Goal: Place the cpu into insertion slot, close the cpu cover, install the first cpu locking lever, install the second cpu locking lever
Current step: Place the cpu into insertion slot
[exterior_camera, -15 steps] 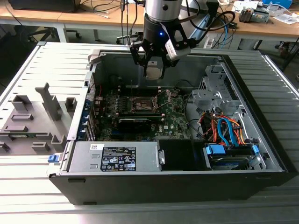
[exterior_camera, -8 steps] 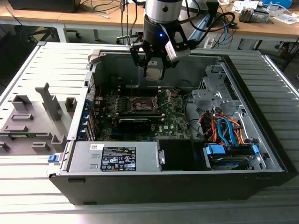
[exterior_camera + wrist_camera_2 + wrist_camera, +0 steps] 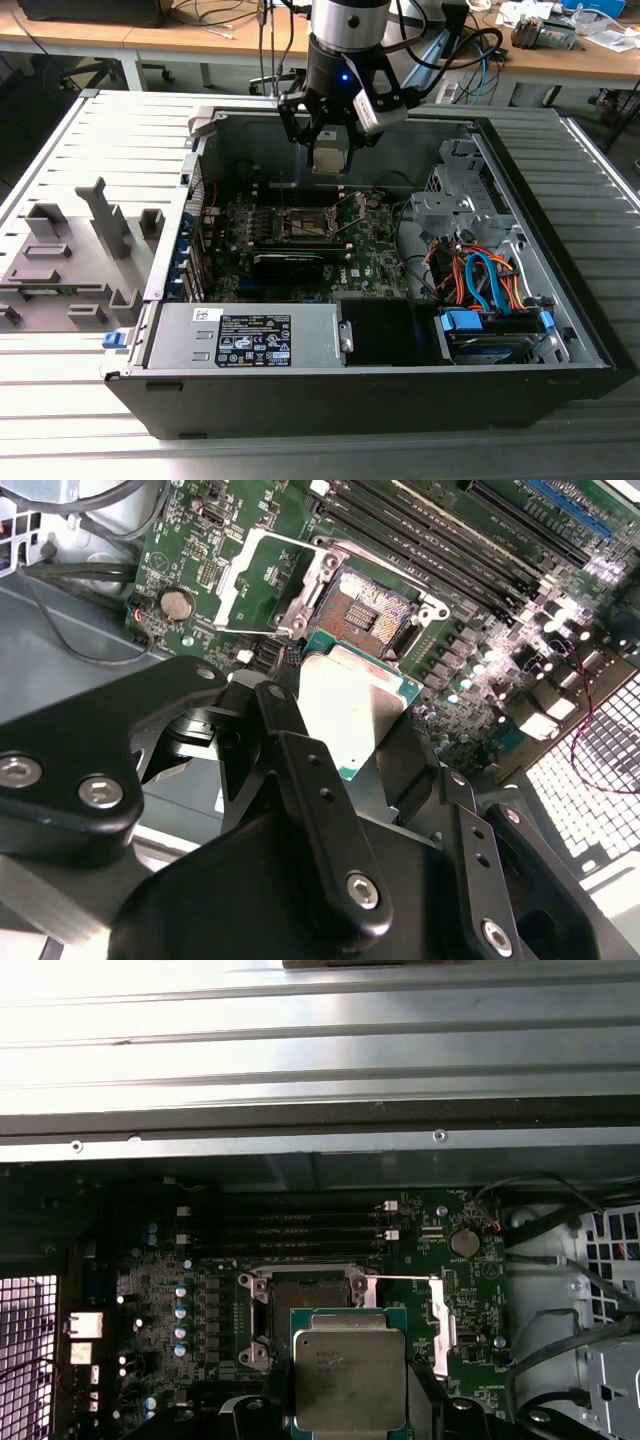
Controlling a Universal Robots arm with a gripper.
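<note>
The arm hung upright over the open case — its claw clenched on the cpu, clear above the slot, cover open.

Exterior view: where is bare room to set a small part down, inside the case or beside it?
Free: the ribbed table along the case at the exterior view's right, and the dark floor between power supply and blue drive bay. Crowded: the board around the insertion slot, below the gripper holding the cpu; the cables.
</note>
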